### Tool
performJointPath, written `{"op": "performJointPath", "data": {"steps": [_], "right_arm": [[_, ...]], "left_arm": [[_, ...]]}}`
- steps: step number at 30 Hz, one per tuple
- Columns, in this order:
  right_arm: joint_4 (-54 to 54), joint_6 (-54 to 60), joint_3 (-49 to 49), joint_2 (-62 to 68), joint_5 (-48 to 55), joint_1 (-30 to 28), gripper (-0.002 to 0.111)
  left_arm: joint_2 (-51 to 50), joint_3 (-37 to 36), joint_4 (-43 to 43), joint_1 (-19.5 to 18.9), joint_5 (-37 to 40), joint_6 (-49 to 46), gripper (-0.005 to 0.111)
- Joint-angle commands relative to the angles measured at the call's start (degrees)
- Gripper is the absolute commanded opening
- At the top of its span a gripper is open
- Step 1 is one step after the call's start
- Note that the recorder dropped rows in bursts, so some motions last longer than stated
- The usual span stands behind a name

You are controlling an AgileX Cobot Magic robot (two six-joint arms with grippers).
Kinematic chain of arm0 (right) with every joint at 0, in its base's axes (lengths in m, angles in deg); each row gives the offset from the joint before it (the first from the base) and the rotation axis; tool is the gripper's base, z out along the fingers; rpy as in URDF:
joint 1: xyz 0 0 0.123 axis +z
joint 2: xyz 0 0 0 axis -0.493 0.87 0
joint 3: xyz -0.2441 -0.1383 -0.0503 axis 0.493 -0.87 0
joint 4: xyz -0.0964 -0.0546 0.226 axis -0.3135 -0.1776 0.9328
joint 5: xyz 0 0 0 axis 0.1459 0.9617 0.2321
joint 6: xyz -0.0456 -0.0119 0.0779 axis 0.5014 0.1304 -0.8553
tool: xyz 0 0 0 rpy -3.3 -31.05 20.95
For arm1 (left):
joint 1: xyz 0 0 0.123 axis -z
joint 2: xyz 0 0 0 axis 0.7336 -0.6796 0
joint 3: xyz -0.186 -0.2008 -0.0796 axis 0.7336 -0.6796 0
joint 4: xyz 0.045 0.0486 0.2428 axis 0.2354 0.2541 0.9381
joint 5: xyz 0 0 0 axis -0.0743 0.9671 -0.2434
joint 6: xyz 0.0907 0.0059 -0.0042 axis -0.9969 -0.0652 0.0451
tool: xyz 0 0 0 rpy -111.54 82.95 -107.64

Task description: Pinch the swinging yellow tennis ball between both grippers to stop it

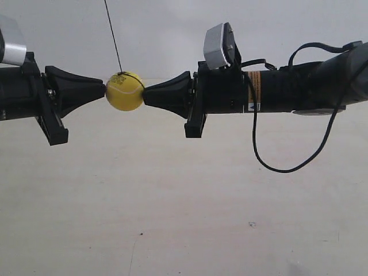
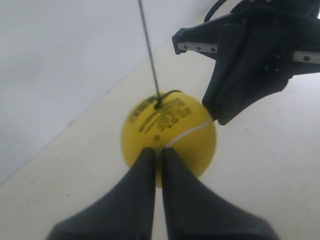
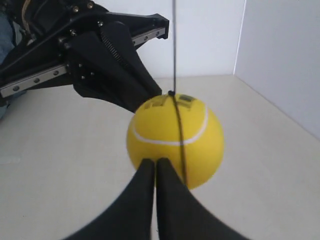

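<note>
The yellow tennis ball [image 1: 125, 91] hangs left of centre in the upper half of the exterior frame, on a thin dark string [image 1: 113, 35] that runs up out of the top edge. It is well above the pale bench [image 1: 184, 218]. The ball is caught between two black wedge-shaped tips. The arm at the exterior view's left [image 1: 23, 95] presses on one side and the arm at the exterior view's right [image 1: 276, 86] on the other, both lying level and touching it. In the left wrist view the left tool [image 2: 156, 150] has its fingers drawn together to a thin slit, with nothing between them. Its tips rest on the ball's near face, and the right tool [image 2: 220, 117] meets the far side. In the right wrist view the right tool [image 3: 155, 161] is likewise closed to a hairline gap against the ball [image 3: 175, 140], with the left tool [image 3: 144, 94] touching behind. Black print and a white seam show on the ball [image 2: 170, 135]. A loose black cable [image 1: 276, 164] droops at the exterior frame's right.
</note>
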Motion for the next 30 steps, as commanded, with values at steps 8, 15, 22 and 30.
{"op": "performJointPath", "data": {"steps": [8, 15, 22, 30], "right_arm": [[0.6, 0.6, 0.3, 0.1, 0.7, -0.1, 0.0], [0.7, 1.0, 0.3, 0.1, 0.7, -0.1, 0.0], [1.2, 1.6, 0.3, 0.1, 0.7, -0.1, 0.0], [3.5, 3.4, 0.3, 0.1, 1.2, -0.1, 0.0]], "left_arm": [[-1.0, 0.2, 0.4, 0.1, -2.2, 0.3, 0.005], [-1.0, 0.2, 0.4, 0.1, -2.1, 0.1, 0.005], [-1.0, 0.2, 0.4, 0.1, -1.6, 0.1, 0.005], [-0.1, 0.2, 0.4, 0.1, 3.9, 0.1, 0.005]]}}
